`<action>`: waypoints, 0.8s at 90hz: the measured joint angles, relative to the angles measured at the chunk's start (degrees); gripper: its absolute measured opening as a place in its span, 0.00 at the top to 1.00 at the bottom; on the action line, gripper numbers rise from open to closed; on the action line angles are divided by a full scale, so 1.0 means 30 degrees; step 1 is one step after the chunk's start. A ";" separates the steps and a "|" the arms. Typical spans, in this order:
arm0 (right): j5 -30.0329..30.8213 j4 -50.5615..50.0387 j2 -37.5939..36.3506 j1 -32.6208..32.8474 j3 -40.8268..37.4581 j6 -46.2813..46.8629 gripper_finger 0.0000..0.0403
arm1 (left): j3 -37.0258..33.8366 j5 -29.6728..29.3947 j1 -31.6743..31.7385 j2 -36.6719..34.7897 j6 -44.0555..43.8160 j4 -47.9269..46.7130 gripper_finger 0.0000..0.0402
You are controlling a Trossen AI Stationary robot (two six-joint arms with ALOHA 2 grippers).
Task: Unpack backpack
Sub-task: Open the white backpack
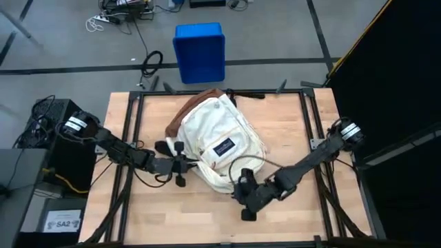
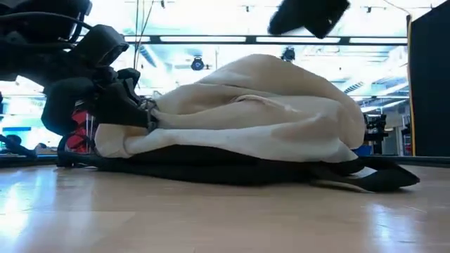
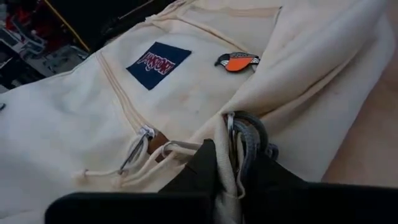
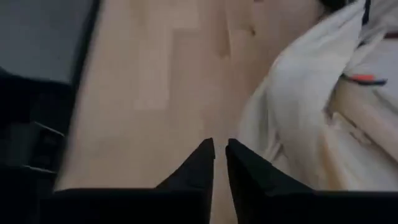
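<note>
We read "JanSport" on the navy patch (image 3: 159,63) of the cream-white fabric backpack (image 1: 219,148). Our left hand (image 3: 231,163) pinches its grey zipper cord (image 3: 249,134); our right hand (image 4: 220,154), fingers nearly together and empty, hovers over the wooden desk (image 1: 289,213).

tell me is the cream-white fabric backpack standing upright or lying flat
Lying flat: the cream-white fabric backpack rests front pocket up on the wooden table.

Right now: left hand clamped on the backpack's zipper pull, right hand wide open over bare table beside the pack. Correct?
One error: the right hand is not wide open. The right wrist view shows its fingers nearly touching over bare table beside the backpack. The left hand is clamped at the zipper pull, as you said.
</note>
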 joint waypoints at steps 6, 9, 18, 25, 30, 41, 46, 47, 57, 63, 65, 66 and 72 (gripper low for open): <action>0.0269 -0.0199 0.0802 0.0122 0.0000 0.0007 0.88 | 0.0000 0.0002 0.0000 0.0000 -0.0015 0.0020 0.96; 0.0273 -0.0192 0.1195 0.0122 0.0000 0.0114 0.85 | 0.0000 0.0000 0.0000 0.0000 -0.0020 0.0026 0.96; 0.0266 -0.0366 0.2143 -0.0085 -0.0022 0.0735 0.75 | 0.0000 0.0007 -0.0007 0.0000 -0.0037 0.0036 0.96; 0.0286 -0.0785 0.2465 -0.0439 -0.0022 0.1248 0.67 | 0.0000 0.0022 -0.0007 0.0000 -0.0044 0.0036 0.96; 0.0253 -0.1185 0.2504 -0.0677 -0.0022 0.1556 0.62 | 0.0000 0.0035 -0.0007 0.0000 -0.0037 0.0050 0.96; -0.0466 -0.1379 0.2285 -0.0907 -0.0022 0.1757 0.53 | 0.0000 0.0007 0.0000 0.0000 -0.0037 -0.0066 0.96; -0.0566 -0.1471 0.1990 -0.0894 -0.0022 0.1861 0.50 | 0.0000 0.0007 -0.0004 0.0000 -0.0037 -0.0066 0.96; -0.0579 -0.1535 0.1936 -0.0874 -0.0021 0.1891 0.49 | 0.0000 0.0007 -0.0007 0.0000 -0.0037 -0.0066 0.96; -0.0559 -0.2889 0.1519 -0.0615 -0.0015 0.2528 0.47 | 0.0000 0.0029 -0.0007 0.0000 -0.0049 -0.0071 0.96; -0.0353 -0.3629 0.1313 -0.0503 -0.0015 0.3086 0.46 | 0.0000 0.0044 -0.0007 0.0000 -0.0055 -0.0074 0.96; -0.0204 -0.3775 0.1251 -0.0479 -0.0015 0.3241 0.46 | 0.0000 0.0044 -0.0007 0.0000 -0.0059 -0.0074 0.96; -0.0113 -0.3849 0.1231 -0.0468 -0.0015 0.3313 0.46 | 0.0000 0.0044 -0.0007 0.0000 -0.0059 -0.0074 0.96; 0.0375 -0.4209 0.1207 -0.0382 -0.0015 0.3504 0.47 | 0.0000 0.0068 -0.0007 0.0000 -0.0066 -0.0071 0.96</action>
